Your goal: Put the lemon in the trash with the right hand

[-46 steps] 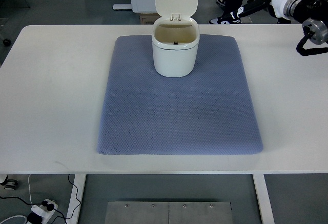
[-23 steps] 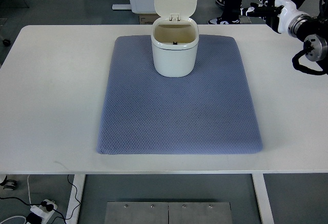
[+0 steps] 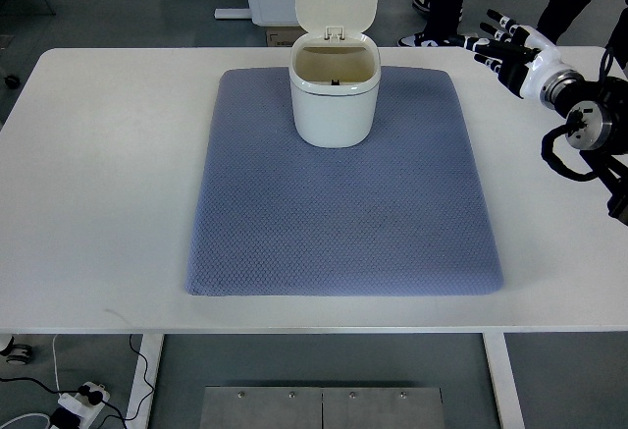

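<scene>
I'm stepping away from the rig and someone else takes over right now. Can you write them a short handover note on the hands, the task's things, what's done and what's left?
Right robot hand: fingers spread, holding nothing, over the table's far right edge.
Left robot hand: not in view.
Trash bin: upright at the far middle of the blue mat, lid flipped open.
Lemon: not visible anywhere on the white table or mat; whether it lies inside the bin cannot be told from this view.
Done: possibly the drop, since the hand is empty, unconfirmed.
Left: check the bin for the lemon; if it is absent, find it and put it in.
</scene>
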Tool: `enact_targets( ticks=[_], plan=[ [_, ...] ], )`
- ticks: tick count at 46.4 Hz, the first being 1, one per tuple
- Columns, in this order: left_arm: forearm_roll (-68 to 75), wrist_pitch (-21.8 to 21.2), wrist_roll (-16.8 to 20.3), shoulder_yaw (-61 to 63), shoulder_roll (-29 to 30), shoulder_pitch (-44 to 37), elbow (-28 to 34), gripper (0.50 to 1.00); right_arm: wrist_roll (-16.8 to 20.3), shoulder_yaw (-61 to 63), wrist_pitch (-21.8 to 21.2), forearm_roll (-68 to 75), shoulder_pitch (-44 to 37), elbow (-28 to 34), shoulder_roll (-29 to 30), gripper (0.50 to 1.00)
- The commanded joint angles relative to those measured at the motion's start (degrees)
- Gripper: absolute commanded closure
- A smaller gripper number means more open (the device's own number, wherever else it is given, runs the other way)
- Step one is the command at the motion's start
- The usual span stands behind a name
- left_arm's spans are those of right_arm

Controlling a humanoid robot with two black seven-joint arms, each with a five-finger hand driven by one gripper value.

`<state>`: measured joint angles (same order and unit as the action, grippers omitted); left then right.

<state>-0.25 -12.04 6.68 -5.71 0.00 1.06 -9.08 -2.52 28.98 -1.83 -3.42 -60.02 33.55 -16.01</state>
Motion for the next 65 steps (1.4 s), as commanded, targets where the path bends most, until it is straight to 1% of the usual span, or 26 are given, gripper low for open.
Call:
enact_targets(
  ticks=[1, 9, 15, 26, 32, 41, 46, 49, 65],
  plan=[
    [-0.01, 0.00, 0.00, 0.00, 0.00, 0.00, 0.03, 0.500, -0.12, 1.95, 0.08, -0.01, 0.52, -0.15, 0.10, 0.500],
    [-0.01, 0.00, 0.00, 0.00, 0.00, 0.00, 0.03, 0.500, -0.74, 6.34, -0.28, 0.08, 2.36, -0.24, -0.08, 0.500],
    [-0.01, 0.00, 0.00, 0.00, 0.00, 0.00, 0.03, 0.500, -2.49, 9.24, -0.71, 0.08, 4.82, -0.07, -0.08, 0.500],
    [-0.01, 0.00, 0.00, 0.00, 0.00, 0.00, -0.06, 0.500, -3.28, 14.96, -4.31, -0.18, 9.13, 0.29, 0.10, 0.500],
    [-0.01, 0.00, 0.00, 0.00, 0.00, 0.00, 0.03, 0.500, -5.65, 18.12, -6.16, -0.18, 10.71, 0.29, 0.54, 0.500],
    [-0.01, 0.00, 0.00, 0.00, 0.00, 0.00, -0.06, 0.500, -8.29, 20.15, -8.71, -0.45, 12.64, 0.38, 2.21, 0.500],
    [-0.01, 0.00, 0.00, 0.00, 0.00, 0.00, 0.03, 0.500, -9.08, 20.24, -10.91, -2.46, 13.35, 0.38, 2.65, 0.500],
    [-0.01, 0.00, 0.00, 0.00, 0.00, 0.00, 0.03, 0.500, -9.70, 20.24, -11.52, -4.05, 13.96, 0.38, 3.09, 0.500],
    [-0.01, 0.00, 0.00, 0.00, 0.00, 0.00, 0.03, 0.500, -10.40, 20.85, -12.84, -4.67, 14.93, 0.38, 3.88, 0.500]
  ],
)
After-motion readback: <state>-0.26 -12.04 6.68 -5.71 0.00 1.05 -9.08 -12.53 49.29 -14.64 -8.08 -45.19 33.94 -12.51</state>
